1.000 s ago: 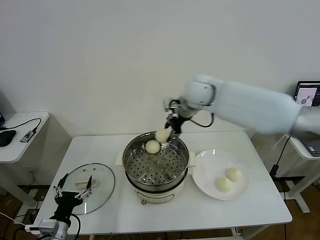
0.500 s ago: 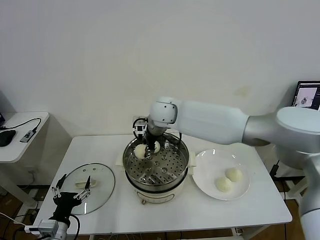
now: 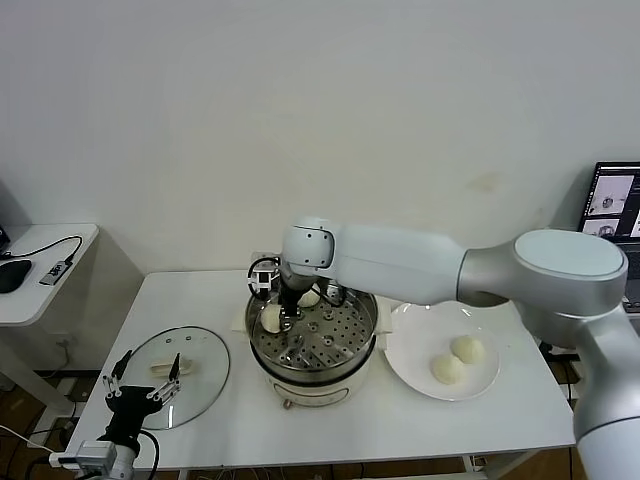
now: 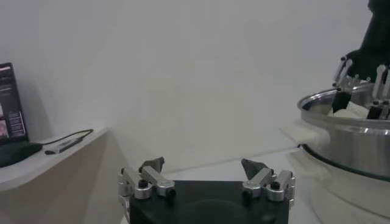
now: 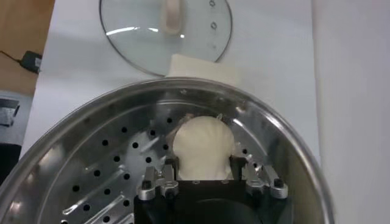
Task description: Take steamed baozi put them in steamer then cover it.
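Note:
The steamer (image 3: 312, 372) stands mid-table with its perforated tray (image 5: 109, 176) showing. My right gripper (image 3: 277, 312) reaches down inside the steamer at its left side, opening around a steamed baozi (image 5: 203, 145) that sits low over the tray; this bun also shows in the head view (image 3: 270, 319). A second baozi (image 3: 309, 297) lies at the back of the tray. Two more baozi (image 3: 466, 348) (image 3: 446, 369) lie on the white plate (image 3: 405, 335) to the right. My left gripper (image 3: 146, 386) is open and empty, held well above the table at the front left by the lid.
The glass lid (image 3: 195, 352) with a cream handle lies flat on the table left of the steamer, also in the right wrist view (image 5: 166, 30). The steamer's wall (image 4: 350, 143) shows to one side of the left wrist view. A side desk (image 3: 35, 270) stands far left.
My right gripper has carried the baozi from above the steamer's back rim leftward and down into the steamer's left side. The left arm has not moved.

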